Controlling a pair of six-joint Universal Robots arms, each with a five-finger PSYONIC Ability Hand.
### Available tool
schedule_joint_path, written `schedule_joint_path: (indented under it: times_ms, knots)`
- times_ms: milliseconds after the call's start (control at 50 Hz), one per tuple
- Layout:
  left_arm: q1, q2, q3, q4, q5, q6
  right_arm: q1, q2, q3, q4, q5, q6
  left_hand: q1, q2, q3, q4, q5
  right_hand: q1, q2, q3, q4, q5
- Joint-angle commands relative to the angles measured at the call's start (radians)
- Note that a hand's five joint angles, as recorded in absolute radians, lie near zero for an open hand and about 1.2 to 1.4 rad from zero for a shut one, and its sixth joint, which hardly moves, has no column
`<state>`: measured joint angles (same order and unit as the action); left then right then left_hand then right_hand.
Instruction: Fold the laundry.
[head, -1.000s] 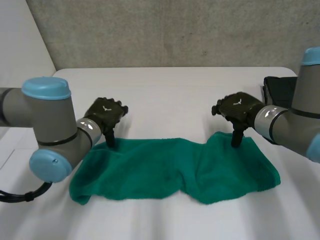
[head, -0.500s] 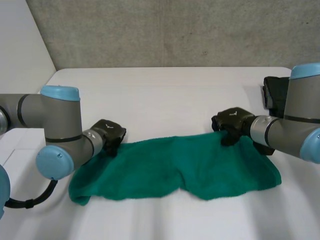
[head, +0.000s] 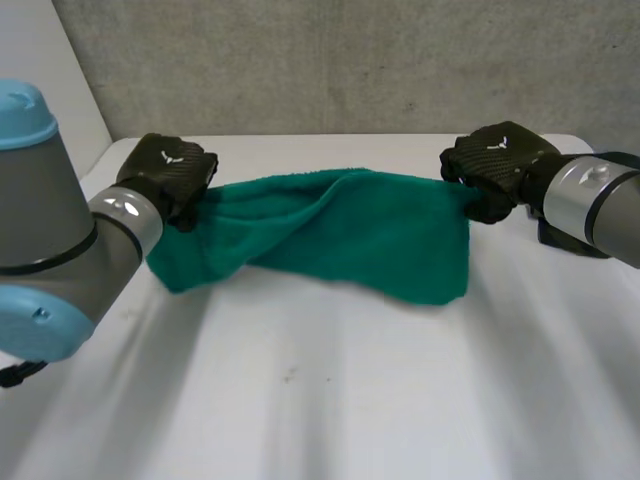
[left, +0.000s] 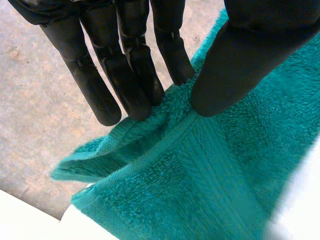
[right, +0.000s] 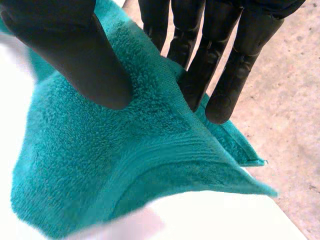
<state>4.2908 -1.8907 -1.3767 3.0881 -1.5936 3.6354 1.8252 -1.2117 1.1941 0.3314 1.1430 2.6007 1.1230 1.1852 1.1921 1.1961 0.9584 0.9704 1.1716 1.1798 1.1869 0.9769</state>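
In the head view, your left hand (head: 168, 176) and right hand (head: 498, 168) each hold a top corner of the green towel (head: 340, 228). The towel is stretched between them and lifted off the white table (head: 300, 390). Its upper edge bows up a little in the middle. The lower edge hangs deeper on the right hand's side, and the left end is bunched up under the left hand. Half a second ago the same towel lay flat on the near part of the table, with both hands pressed low onto its far corners. A second ago the hands stood above those corners with their fingers pointing down. Since then both hands have risen and moved away from you, taking the cloth with them.

In the left wrist view, the left hand (left: 125, 70) has its fingers held straight and close together on one side of the towel (left: 205, 170) and its thumb on the other. They pinch a gathered fold near the hemmed corner.

In the right wrist view, the right hand (right: 200, 65) does the same. Its thumb presses the towel (right: 120, 165) against its fingers, and the cloth is clamped just by the woven border, with the corner hanging free below.
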Motion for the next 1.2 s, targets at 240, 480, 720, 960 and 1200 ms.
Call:
schedule_joint_path:
  times_ms: [240, 480, 720, 960, 1200]
  knots:
    - [-0.003, -0.133, -0.085, 0.092, -0.017, 0.005, 0.002, 0.032, 0.147, 0.011, 0.009, -0.096, -0.547, -0.609, -0.616, -0.62, -0.557, 0.426, 0.225, 0.217, 0.209, 0.245]
    - [-0.009, -0.038, -0.186, 0.109, -0.022, 0.0, 0.005, 0.135, 0.127, -0.058, 0.118, -0.082, -0.625, -0.687, -0.694, -0.698, -0.635, 0.426, 0.225, 0.217, 0.209, 0.245]
    - [-0.068, 0.177, -0.472, 0.116, -0.022, -0.008, 0.002, 0.159, 0.13, -0.101, 0.119, -0.044, -0.545, -0.608, -0.614, -0.619, -0.555, 0.426, 0.225, 0.217, 0.209, 0.245]
    - [-0.042, 0.101, -0.509, 0.207, -0.081, -0.012, -0.006, 0.149, 0.171, -0.101, 0.11, -0.044, -0.563, -0.625, -0.632, -0.636, -0.573, 0.426, 0.225, 0.217, 0.209, 0.245]
    - [-0.042, -0.073, -0.45, 0.257, -0.129, 0.003, -0.007, 0.143, 0.197, -0.1, 0.101, -0.045, -0.443, -0.506, -0.512, -0.516, -0.453, 0.426, 0.225, 0.217, 0.209, 0.245]
